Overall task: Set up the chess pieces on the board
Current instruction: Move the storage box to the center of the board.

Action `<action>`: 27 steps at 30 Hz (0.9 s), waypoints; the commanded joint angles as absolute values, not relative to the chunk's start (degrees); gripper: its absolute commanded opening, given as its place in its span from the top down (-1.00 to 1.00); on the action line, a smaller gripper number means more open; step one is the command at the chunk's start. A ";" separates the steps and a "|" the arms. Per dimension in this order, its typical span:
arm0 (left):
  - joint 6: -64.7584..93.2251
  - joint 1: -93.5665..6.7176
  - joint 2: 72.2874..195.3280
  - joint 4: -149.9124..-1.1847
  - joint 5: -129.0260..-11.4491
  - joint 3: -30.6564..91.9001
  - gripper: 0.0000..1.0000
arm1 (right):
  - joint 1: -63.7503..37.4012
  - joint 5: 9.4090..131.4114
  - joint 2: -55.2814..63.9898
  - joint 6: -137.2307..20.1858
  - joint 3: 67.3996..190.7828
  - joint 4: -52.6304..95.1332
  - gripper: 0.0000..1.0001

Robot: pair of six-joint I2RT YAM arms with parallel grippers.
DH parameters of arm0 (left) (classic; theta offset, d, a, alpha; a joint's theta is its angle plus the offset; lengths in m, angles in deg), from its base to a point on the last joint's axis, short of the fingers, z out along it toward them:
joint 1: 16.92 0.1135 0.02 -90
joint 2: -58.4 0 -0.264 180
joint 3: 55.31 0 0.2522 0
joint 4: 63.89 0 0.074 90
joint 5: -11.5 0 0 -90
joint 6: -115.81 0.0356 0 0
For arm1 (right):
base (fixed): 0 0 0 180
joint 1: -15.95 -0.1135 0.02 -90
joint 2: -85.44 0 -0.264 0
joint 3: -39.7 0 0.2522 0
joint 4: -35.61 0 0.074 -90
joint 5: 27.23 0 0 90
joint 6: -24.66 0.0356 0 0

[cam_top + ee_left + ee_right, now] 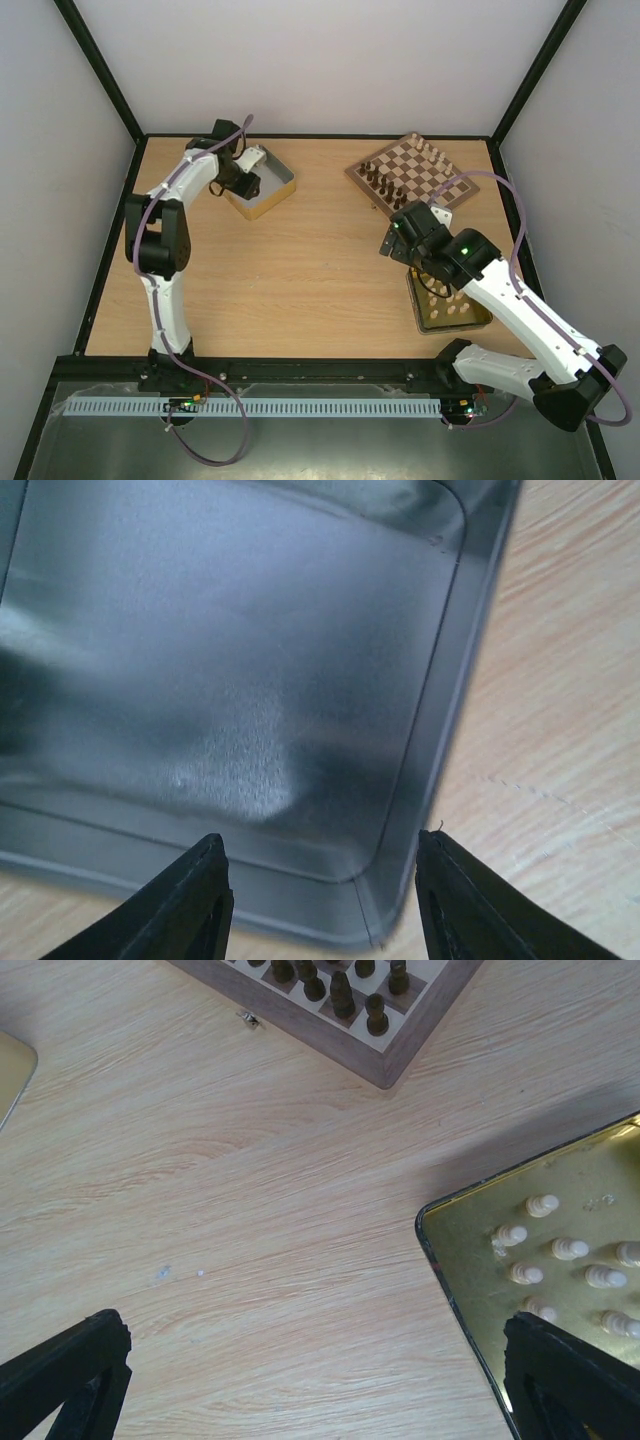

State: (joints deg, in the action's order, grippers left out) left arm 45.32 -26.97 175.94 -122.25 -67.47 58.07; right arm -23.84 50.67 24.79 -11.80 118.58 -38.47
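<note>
The board lies at the far right of the table. Dark brown chess pieces stand along its near-left edge and cream pieces along its far edge. More cream pieces stand in a gold tray at the near right. My right gripper hovers open and empty between board and tray. In the right wrist view the right gripper is over bare table, with the tray, its cream pieces, the board's corner and dark pieces. My left gripper is open and empty.
The left gripper hangs over a corner of a metal tin with yellow sides and a silver inside that holds nothing in view. Bare wood spans the table's middle. Black frame posts and pale walls close in the sides.
</note>
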 commanded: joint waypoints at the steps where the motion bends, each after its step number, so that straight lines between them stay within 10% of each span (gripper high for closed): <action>1: 46.36 -26.70 180.28 -123.12 -68.30 63.00 -0.03 | -24.13 51.13 26.72 -8.81 119.63 -41.39 -0.95; 27: 51.27 -5.40 186.11 -121.95 -72.59 60.77 -0.11 | -24.10 52.38 21.91 -12.43 114.68 -35.65 -0.95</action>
